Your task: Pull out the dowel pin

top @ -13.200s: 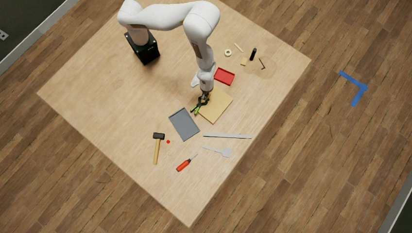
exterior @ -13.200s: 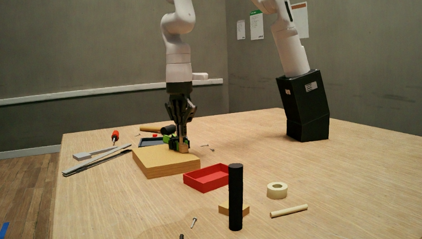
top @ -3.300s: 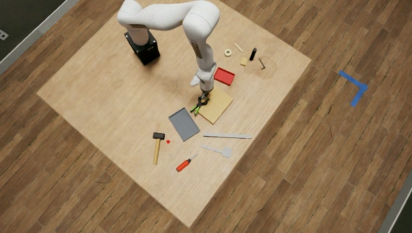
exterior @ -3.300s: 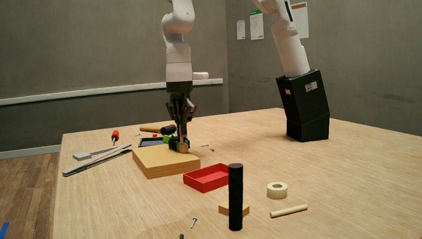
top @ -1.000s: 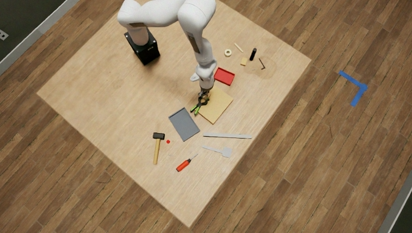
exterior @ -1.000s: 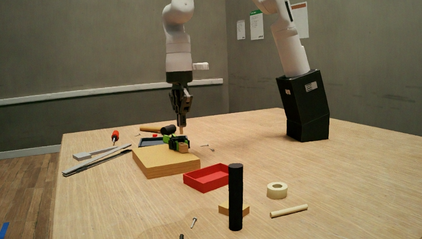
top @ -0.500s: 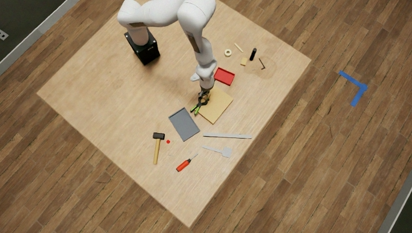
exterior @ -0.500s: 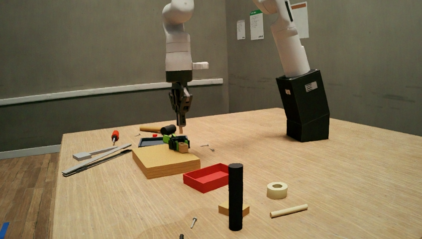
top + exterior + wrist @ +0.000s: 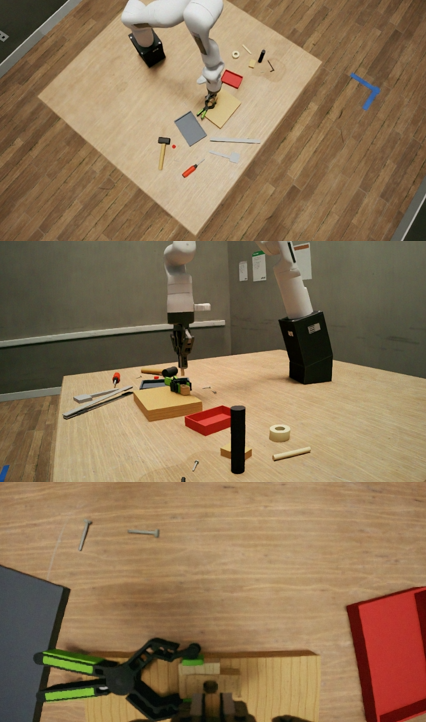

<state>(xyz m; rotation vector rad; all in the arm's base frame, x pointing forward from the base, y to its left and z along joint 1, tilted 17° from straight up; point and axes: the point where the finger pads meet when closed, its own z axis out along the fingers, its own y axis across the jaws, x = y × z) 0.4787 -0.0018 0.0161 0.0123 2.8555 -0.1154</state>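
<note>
My gripper (image 9: 183, 366) (image 9: 212, 705) is shut on the dowel pin (image 9: 182, 372), which hangs upright with its lower end above the block. The small wooden block (image 9: 186, 391) (image 9: 229, 686) lies flat on the bench board (image 9: 227, 111) (image 9: 164, 405) (image 9: 280, 682), its dark open hole facing up. The stop (image 9: 212, 668) is the paler strip beside the block. The black and green spring clamp (image 9: 203, 113) (image 9: 177, 384) (image 9: 120, 678) has one pad on the stop and the other jaw at the block's opposite side, partly hidden by my fingers. I see nothing loose between stop and block.
A grey tray (image 9: 190, 128) (image 9: 25, 627) lies beside the clamp handles. A red tray (image 9: 231, 79) (image 9: 209, 419) (image 9: 390, 652) lies on the board's other side. Two screws (image 9: 85, 535) (image 9: 143, 532) lie beyond the board. A black cylinder (image 9: 237, 439) stands upright near a tape roll (image 9: 280, 433).
</note>
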